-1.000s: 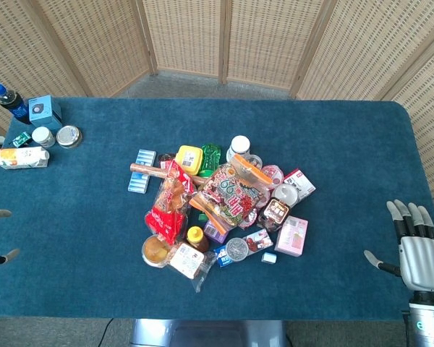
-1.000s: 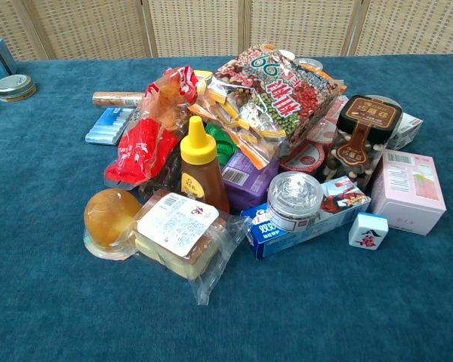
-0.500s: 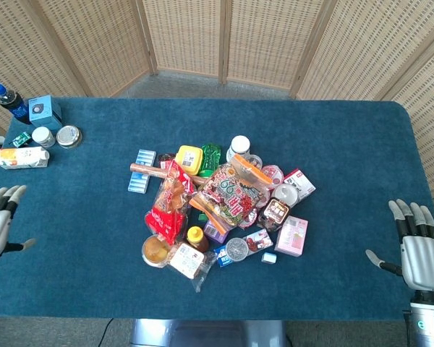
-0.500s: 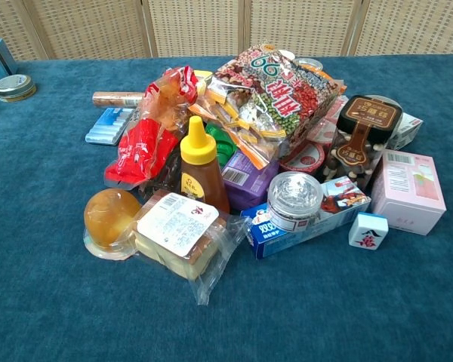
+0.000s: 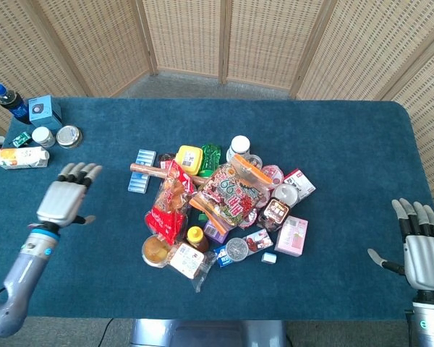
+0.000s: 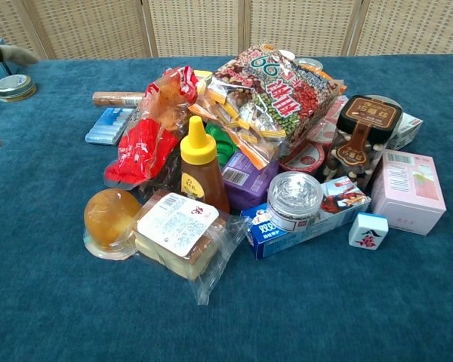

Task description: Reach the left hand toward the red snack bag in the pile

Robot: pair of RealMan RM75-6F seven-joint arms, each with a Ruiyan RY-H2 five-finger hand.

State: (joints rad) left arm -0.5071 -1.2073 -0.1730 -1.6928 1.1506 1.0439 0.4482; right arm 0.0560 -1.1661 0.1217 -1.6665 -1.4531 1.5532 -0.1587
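The red snack bag [image 5: 168, 205] lies on the left side of the pile, its clear top showing orange snacks; the chest view shows the red snack bag [image 6: 145, 139] leaning beside a honey bottle [image 6: 198, 167]. My left hand [image 5: 65, 199] hovers over the blue cloth well to the left of the bag, fingers apart and holding nothing. Only its fingertips [image 6: 13, 53] show at the chest view's left edge. My right hand [image 5: 422, 246] rests open near the table's right front corner, far from the pile.
The pile also holds a bean bag [image 5: 233, 191], a pink box [image 5: 291, 236], a round jelly cup [image 5: 155, 250] and a wrapped cake [image 5: 188, 260]. A bottle [image 5: 7, 100], blue box [image 5: 45, 110], tins and a carton [image 5: 22, 157] stand at the far left.
My left hand has come in from the table's left edge toward the pile, moving right and forward. The right hand has barely shifted. The pile is unchanged.
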